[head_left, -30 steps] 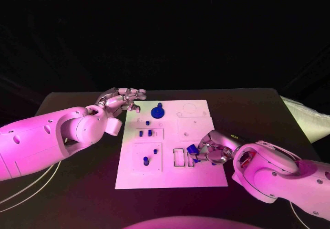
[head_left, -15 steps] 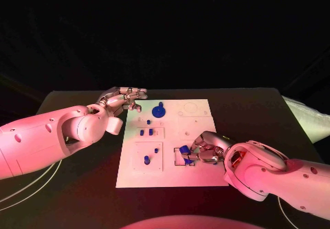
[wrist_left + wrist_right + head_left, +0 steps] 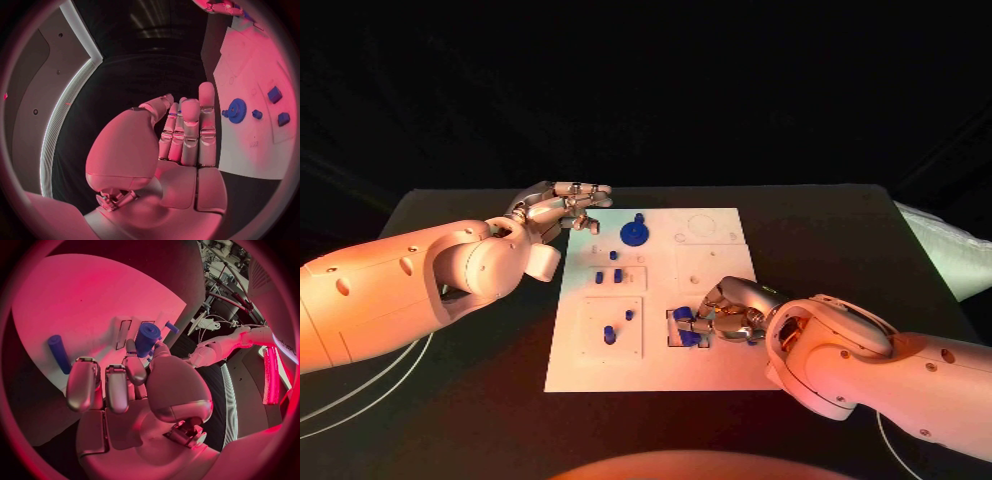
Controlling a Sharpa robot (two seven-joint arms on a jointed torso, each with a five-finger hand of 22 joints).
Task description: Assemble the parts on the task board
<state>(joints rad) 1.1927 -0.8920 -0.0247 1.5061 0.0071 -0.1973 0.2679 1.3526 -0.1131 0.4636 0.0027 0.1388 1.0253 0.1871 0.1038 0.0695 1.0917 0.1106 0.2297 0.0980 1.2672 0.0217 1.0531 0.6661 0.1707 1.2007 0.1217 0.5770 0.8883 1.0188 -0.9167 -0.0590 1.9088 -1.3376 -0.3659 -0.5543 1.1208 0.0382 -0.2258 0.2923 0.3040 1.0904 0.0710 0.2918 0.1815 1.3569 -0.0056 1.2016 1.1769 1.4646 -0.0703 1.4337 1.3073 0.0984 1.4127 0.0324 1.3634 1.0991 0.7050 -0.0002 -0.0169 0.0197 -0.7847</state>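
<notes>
The white task board (image 3: 711,265) lies in the middle of the table. My right hand (image 3: 730,318) rests over its near right part and pinches a blue part (image 3: 684,322) between thumb and finger, above the rectangular slots. The right wrist view shows that blue part (image 3: 147,337) upright in the pinch, with a blue peg (image 3: 59,354) lying on the board (image 3: 75,305) beyond the fingertips. My left hand (image 3: 568,208) hovers at the board's far left corner, fingers straight, holding nothing. A blue gear (image 3: 633,234) stands near it, and is the blue gear (image 3: 235,110) in the left wrist view.
Small blue pieces (image 3: 607,277) sit in the left middle panel, and two more (image 3: 609,333) in the near left panel. A pale bag (image 3: 942,250) lies at the table's right edge. White cables (image 3: 358,395) hang off the near left.
My right hand has moved slightly left with the blue part, from the slots' right edge to over the slots. The left hand has stayed put.
</notes>
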